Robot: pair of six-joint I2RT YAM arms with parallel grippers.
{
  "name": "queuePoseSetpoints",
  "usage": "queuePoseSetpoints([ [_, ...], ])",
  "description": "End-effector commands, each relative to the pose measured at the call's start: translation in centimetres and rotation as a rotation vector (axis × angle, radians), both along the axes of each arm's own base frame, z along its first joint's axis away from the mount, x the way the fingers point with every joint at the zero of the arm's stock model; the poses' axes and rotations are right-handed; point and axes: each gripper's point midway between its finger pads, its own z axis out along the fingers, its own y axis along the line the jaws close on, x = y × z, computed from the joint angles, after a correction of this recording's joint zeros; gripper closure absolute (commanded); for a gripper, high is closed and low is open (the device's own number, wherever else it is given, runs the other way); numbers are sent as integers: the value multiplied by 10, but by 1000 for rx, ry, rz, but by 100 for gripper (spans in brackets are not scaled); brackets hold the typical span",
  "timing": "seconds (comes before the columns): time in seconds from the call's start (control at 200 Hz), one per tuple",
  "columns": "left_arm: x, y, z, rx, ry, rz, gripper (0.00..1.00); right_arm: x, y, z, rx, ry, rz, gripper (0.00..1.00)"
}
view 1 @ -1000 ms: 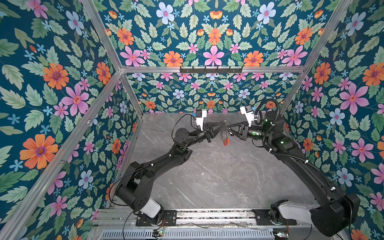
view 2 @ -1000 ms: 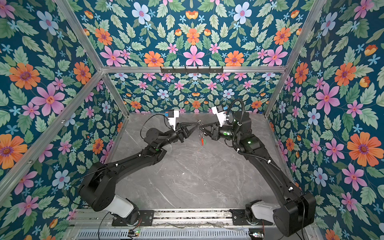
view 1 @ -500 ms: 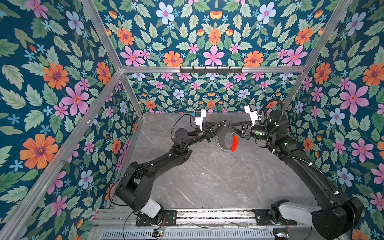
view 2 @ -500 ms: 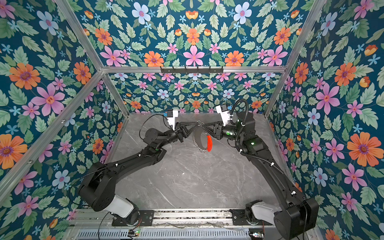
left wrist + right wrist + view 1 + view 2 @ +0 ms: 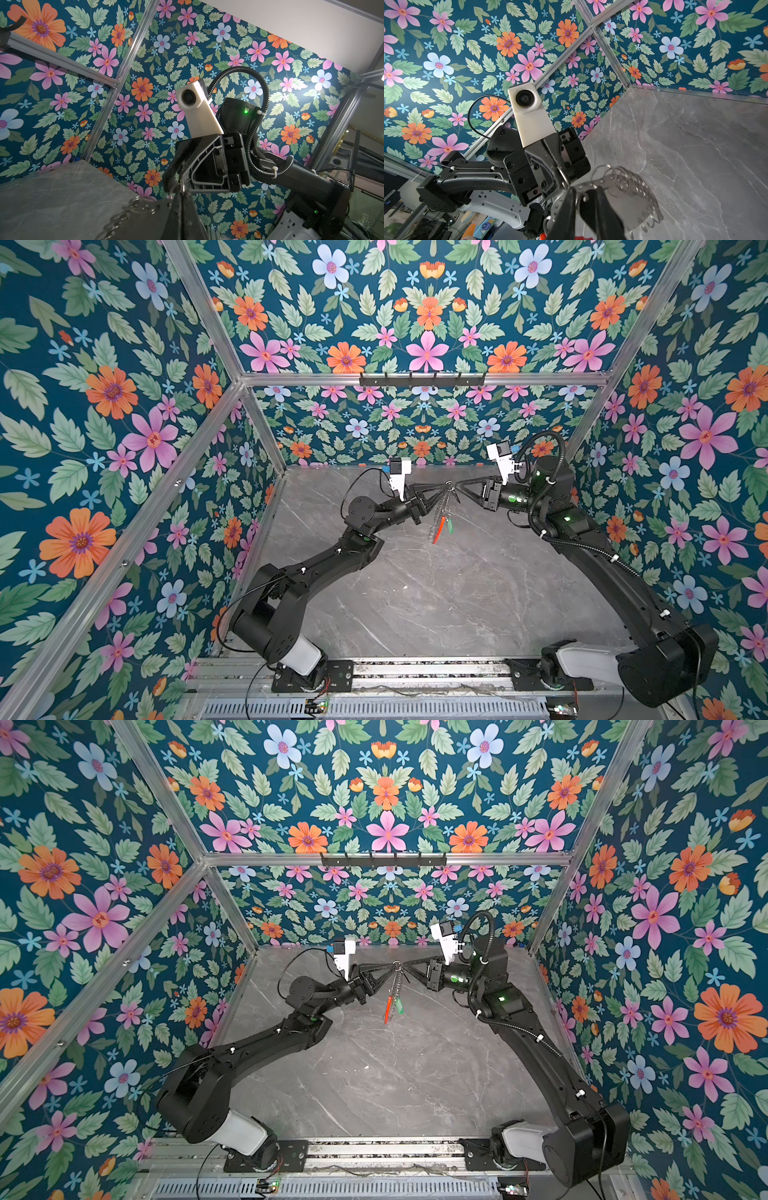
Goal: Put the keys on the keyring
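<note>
Working above a grey marble tabletop (image 5: 415, 593), floral walls (image 5: 424, 352) on three sides. My left gripper (image 5: 444, 488) is clamped tight on the keyring (image 5: 443, 510) at its top edge, well clear of the surface. My right gripper (image 5: 459, 486) meets it tip to tip, jaws nearly together; grip unclear. Hoop hangs edge-on below both tips, red arc (image 5: 435, 534) and green-tagged key (image 5: 450, 526) lowest.

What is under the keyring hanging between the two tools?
Only grey marble tabletop shows beneath the hanging keyring. A green tag dangles beside its red-orange lower end. Its top is covered by the left tool and right tool tips.
</note>
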Motion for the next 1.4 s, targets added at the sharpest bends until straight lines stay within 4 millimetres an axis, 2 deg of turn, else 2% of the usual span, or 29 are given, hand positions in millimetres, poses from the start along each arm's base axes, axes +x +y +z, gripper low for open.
queuePoseSetpoints([
  [0.0, -9, 4, 18, -42, -64, -12, 100, -1, 0, 2, 16, -11, 0, 89],
  [0.22, -8, 2, 19, -43, -63, -19, 100, -5, 0, -10, 30, 20, 5, 94],
  [0.355, -7, 2, 18, -45, -59, -22, 100, -6, -6, -5, 1, -7, -35, 92],
  [0.54, -9, 2, 19, -50, -54, -31, 100, -5, -19, 14, -23, -69, -96, 84],
  [0.69, -9, 1, 18, -53, -45, -43, 100, -12, -10, 30, 4, -116, -20, 80],
  [0.795, -9, 2, 19, -60, -45, -46, 100, -13, -2, 33, 12, -125, 18, 80],
  [1.075, -10, 3, 23, -73, -49, -52, 100, -15, 9, 26, 13, -111, 64, 80],
  [1.395, -11, 2, 25, -84, -45, -61, 100, -16, 10, 23, 23, -105, 66, 89],
])
